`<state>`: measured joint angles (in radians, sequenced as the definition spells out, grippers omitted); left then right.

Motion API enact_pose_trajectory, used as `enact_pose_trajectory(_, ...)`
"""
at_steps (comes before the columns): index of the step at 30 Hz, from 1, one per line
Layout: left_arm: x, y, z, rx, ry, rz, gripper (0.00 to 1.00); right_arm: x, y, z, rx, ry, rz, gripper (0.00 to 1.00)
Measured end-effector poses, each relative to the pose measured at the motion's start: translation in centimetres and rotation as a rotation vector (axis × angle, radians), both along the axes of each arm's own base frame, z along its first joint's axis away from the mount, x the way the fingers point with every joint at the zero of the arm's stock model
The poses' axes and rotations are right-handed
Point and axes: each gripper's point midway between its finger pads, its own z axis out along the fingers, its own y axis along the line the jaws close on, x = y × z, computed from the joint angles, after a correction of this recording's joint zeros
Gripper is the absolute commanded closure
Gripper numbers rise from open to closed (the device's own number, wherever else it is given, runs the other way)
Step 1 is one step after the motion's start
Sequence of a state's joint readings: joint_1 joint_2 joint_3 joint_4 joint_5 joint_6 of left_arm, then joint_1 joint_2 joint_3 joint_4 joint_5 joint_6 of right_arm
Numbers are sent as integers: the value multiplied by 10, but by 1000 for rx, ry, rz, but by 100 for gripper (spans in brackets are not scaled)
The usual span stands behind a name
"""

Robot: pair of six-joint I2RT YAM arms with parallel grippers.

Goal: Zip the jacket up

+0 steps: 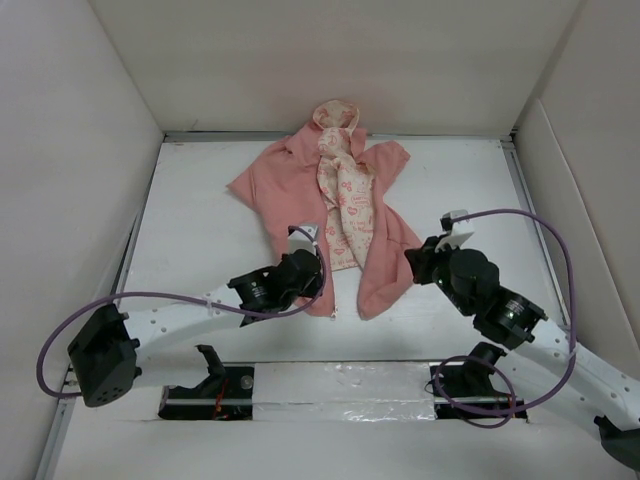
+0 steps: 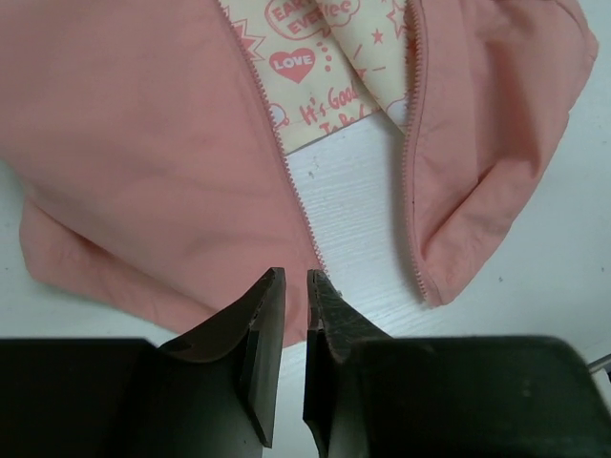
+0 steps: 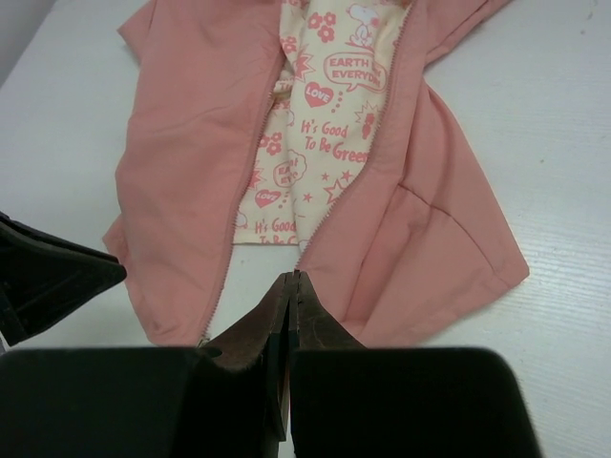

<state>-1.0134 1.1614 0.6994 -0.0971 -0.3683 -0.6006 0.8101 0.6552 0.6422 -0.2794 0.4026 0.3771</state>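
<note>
Jacket [image 1: 290, 185] flat on worktop [image 1: 200, 230], front open, cream lining [image 1: 345, 210] showing. Straight ahead of both end effectors, long axis running directly away from them: hem [image 2: 143, 286] nearest, hood [image 1: 337, 115] farthest.

Left end effector [image 2: 296, 286]: nearly closed, thin slit only, tips right at hem end of left-side tooth row [image 2: 284, 162]. Cannot tell whether any fabric pinched.

Right end effector [image 3: 294, 286]: fully closed, nothing seen between fingers, tips high above outer edge of right panel.

Key relation: the two row ends apart at hem, bare worktop between, right-side row off to the right of left tips. Probably needs those ends brought together first, then a pull away along the long axis. Both arms near the hem; left looks closer to a row end.

Slider not made out.

Count: 1 jacket, 2 front panels, 2 tooth rows, 1 hood, 2 end effectors.
</note>
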Motion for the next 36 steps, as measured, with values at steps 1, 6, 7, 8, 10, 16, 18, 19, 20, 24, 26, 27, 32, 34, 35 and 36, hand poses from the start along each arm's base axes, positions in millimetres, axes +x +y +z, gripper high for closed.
enact_pose_trajectory(1, -1, 1, -2, 2, 8, 3, 84, 0, 0, -2, -1, 2, 3, 100)
enact_pose_trajectory(6, -6, 7, -19, 44, 53, 15, 73, 2, 5, -12, -26, 33, 11, 100)
enact_pose_trajectory(7, -7, 7, -23, 52, 61, 14, 68, 3, 6, -15, -33, 40, 15, 99)
enact_pose_trajectory(8, -7, 7, -26, 61, 69, 12, 67, 3, 8, -17, -37, 46, 20, 99)
enact_pose_trajectory(10, -8, 6, -32, 70, 82, 10, 65, 4, 10, -19, -40, 52, 26, 99)
enact_pose_trajectory(16, -11, 2, -53, 113, 125, -9, 67, 5, 16, -26, -40, 61, 45, 97)
enact_pose_trajectory(18, -13, 0, -62, 134, 138, -19, 68, 5, 16, -29, -43, 65, 45, 97)
enact_pose_trajectory(19, -15, -1, -67, 150, 145, -24, 69, 5, 16, -29, -43, 65, 46, 96)
enact_pose_trajectory(20, -17, -1, -73, 170, 153, -29, 69, 4, 16, -30, -44, 66, 47, 96)
enact_pose_trajectory(24, -24, -3, -94, 250, 177, -45, 71, 4, 16, -31, -46, 65, 50, 96)
enact_pose_trajectory(26, -21, -7, -97, 267, 170, -41, 71, 3, 16, -30, -43, 63, 53, 95)
enact_pose_trajectory(27, -21, -9, -97, 268, 169, -44, 70, 3, 16, -30, -40, 61, 55, 95)
enact_pose_trajectory(32, -20, -14, -97, 273, 155, -40, 64, 2, 16, -29, -30, 55, 61, 92)
enact_pose_trajectory(34, -21, -15, -96, 272, 153, -38, 63, 1, 16, -33, -32, 61, 66, 90)
enact_pose_trajectory(35, -21, -15, -96, 271, 152, -36, 63, 1, 17, -33, -32, 63, 68, 89)
enact_pose_trajectory(36, -21, -16, -96, 269, 152, -35, 62, 1, 17, -34, -33, 65, 70, 89)
